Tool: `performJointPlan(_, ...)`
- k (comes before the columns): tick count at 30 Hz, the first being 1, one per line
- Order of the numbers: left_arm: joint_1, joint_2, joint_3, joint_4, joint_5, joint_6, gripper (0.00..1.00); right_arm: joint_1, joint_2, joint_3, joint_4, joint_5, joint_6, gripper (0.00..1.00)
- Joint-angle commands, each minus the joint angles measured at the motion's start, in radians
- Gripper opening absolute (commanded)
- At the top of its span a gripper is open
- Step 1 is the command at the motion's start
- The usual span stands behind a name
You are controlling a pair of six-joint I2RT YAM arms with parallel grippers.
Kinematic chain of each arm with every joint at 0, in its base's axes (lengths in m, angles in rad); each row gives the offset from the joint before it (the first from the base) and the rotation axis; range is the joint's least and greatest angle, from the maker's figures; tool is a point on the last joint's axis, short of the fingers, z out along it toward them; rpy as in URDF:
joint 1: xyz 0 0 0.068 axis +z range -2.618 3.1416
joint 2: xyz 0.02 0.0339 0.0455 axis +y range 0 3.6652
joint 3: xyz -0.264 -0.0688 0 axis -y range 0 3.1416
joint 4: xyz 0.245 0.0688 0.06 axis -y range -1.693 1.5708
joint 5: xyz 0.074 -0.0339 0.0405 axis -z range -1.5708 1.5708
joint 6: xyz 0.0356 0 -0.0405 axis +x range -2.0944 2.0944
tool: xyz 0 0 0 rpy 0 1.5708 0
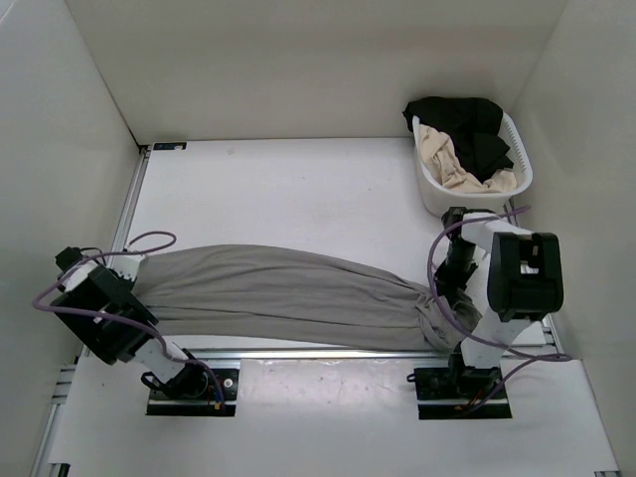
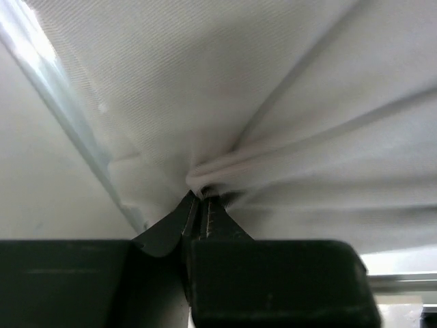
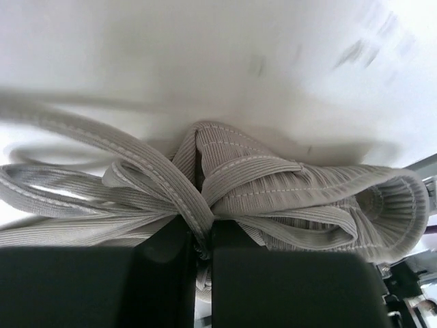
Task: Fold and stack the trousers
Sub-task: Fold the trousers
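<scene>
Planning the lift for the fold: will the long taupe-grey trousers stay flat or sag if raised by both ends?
Probably sag: the long taupe-grey trousers pucker into soft folds at the left gripper, so they look floppy. The ribbed waistband bunched at the right gripper looks thicker, likely heavier there.

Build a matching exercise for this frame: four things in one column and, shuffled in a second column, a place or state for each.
Things
1. trousers
2. left gripper
3. right gripper
4. basket

Places or states
A. shut on a bunched, ribbed band of the grey cloth
B. far right, holding a black garment and a cream garment
C. stretched across the near side of the table
D. shut on a pinch of smooth, plain cloth

Pairs: 1-C, 2-D, 3-A, 4-B
</scene>
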Motion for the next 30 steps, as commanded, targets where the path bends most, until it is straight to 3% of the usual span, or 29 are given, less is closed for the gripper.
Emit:
performJointPlan(1,-0.002,0.079,0.098,0.004,0.056,-0.055,0.14,-0.076,0.097,0.114,0.132,0.133,-0.002,0.00)
performJointPlan(7,-0.083,0.164,0.233,0.004,0.134,-0.138,0.14,-0.165,0.238,0.383,0.152,0.145,-0.034,0.00)
performJointPlan(11,-0.203,0.173,0.261,0.004,0.134,-0.164,0.15,-0.165,0.287,0.477,0.163,0.129,-0.053,0.02)
performJointPlan(14,-0.225,0.173,0.247,0.004,0.134,-0.174,0.16,-0.165,0.285,0.478,0.163,0.115,-0.087,0.29)
performJointPlan(15,-0.225,0.164,0.238,0.004,0.134,-0.174,0.16,-0.165,0.272,0.456,0.172,0.115,-0.100,0.55)
performJointPlan(16,-0.225,0.164,0.238,0.004,0.125,-0.174,0.16,-0.165,0.254,0.447,0.172,0.130,-0.132,0.68)
performJointPlan(18,-0.225,0.144,0.215,0.004,0.114,-0.158,0.18,-0.165,0.188,0.438,0.172,0.179,-0.165,0.82)
performJointPlan(25,-0.225,0.105,0.215,0.004,0.105,-0.155,0.22,-0.165,-0.022,0.447,0.057,0.205,-0.239,0.90)
performJointPlan(30,-0.225,0.085,0.224,0.004,0.096,-0.164,0.23,-0.165,-0.145,0.311,-0.008,0.205,-0.205,0.90)
